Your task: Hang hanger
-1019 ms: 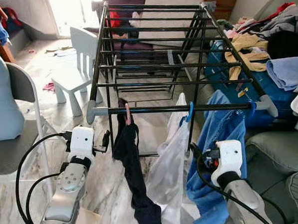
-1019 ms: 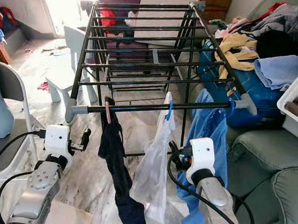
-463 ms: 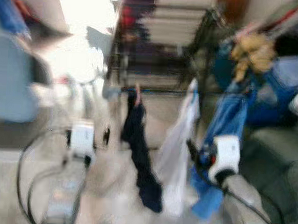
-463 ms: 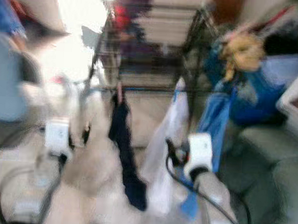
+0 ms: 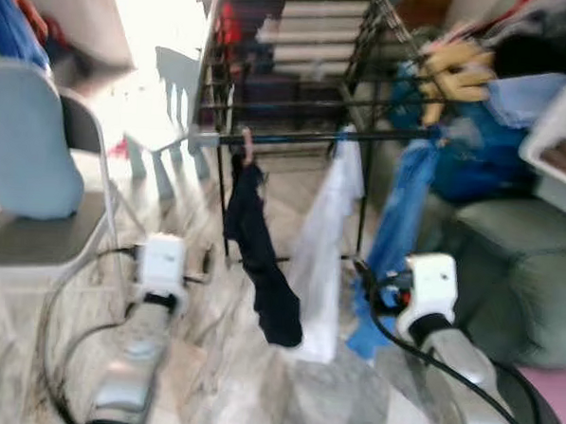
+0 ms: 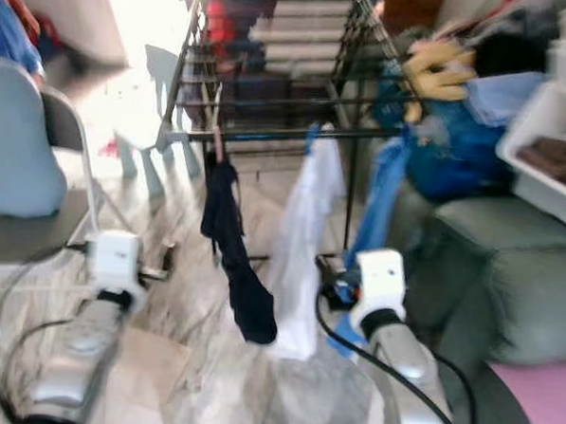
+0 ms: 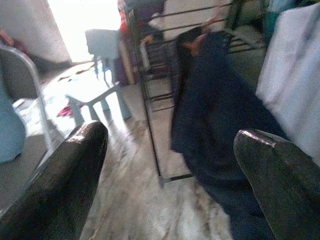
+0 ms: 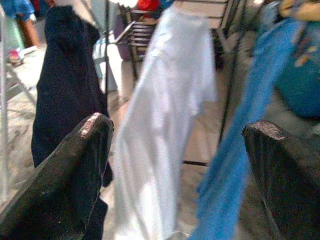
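A black drying rack (image 5: 306, 137) stands ahead. From its front rail hang a dark navy garment (image 5: 257, 258) on a pink hanger (image 5: 248, 146), a white garment (image 5: 324, 243) on a blue hanger (image 5: 342, 134), and a blue garment (image 5: 397, 218). My left gripper (image 5: 204, 262) is low, left of the navy garment, open and empty. In the left wrist view that gripper (image 7: 170, 165) faces the navy garment (image 7: 215, 125). My right gripper (image 5: 365, 278) is low by the blue garment, also open and empty. In the right wrist view it (image 8: 180, 165) faces the white garment (image 8: 165, 115).
A grey folding chair (image 5: 34, 246) with a pale blue cushion stands at the left. A white child's chair (image 5: 176, 83) is beside the rack. At the right are a grey-green sofa (image 5: 517, 272), a white basket (image 5: 557, 150) and a blue case (image 5: 475, 165) under piled clothes.
The whole view has shifted and blurred; the rack now looks farther off and higher in the picture. The garments still hang on the rail and both grippers stay open.
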### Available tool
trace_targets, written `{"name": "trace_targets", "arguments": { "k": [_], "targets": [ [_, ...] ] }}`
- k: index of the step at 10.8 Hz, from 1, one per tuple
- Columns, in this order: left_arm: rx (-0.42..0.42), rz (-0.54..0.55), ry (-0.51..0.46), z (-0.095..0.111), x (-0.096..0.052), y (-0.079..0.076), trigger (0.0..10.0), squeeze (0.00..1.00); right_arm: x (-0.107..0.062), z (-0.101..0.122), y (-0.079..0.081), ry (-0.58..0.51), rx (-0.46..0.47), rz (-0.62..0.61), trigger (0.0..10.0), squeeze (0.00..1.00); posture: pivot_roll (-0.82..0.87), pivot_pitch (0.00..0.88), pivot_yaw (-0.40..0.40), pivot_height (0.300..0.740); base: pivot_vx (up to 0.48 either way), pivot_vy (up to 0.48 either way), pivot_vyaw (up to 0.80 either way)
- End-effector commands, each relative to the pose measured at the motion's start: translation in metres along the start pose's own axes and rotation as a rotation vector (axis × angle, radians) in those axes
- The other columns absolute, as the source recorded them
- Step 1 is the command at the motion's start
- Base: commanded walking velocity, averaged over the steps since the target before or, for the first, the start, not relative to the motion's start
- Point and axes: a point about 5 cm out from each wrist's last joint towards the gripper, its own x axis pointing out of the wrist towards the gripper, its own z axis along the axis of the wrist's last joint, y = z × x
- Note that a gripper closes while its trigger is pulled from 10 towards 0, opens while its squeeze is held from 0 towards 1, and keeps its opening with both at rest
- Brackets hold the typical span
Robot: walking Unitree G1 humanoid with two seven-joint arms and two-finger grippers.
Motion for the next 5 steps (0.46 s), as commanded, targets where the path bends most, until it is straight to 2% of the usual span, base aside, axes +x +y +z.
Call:
{"name": "trace_targets", "arguments": {
  "k": [1,2,3,4,5],
  "targets": [
    [0.017,0.025,-0.008,0.0022,0.0009,0.0074,10.0,0.00,0.0025,0.0031,0.0025,-0.012,-0.003,0.008,10.0,1.00,-0.15,0.000,0.014,0.740,-0.277,0.000,0.00],
    [0.017,0.027,-0.009,0.0024,0.0011,0.0075,10.0,0.00,0.0029,0.0032,0.0033,-0.013,-0.002,0.012,10.0,1.00,-0.15,0.000,0.014,0.740,-0.274,0.000,0.00],
    [0.016,0.029,-0.009,0.0023,0.0008,0.0072,10.0,0.00,0.0027,0.0014,0.0052,-0.008,-0.003,0.022,10.0,0.92,-0.15,0.000,0.013,0.740,-0.274,0.000,0.00],
    [0.016,0.029,-0.008,0.0022,0.0003,0.0068,10.0,0.00,0.0018,0.0006,0.0059,-0.005,-0.005,0.025,10.0,0.00,-0.15,0.000,0.013,0.740,-0.270,0.000,0.00],
    [0.016,0.029,-0.009,0.0023,0.0003,0.0067,10.0,0.00,0.0017,0.0006,0.0060,-0.004,-0.006,0.026,10.0,0.00,-0.15,0.000,0.013,0.740,-0.274,0.000,0.00]
  ]
}}
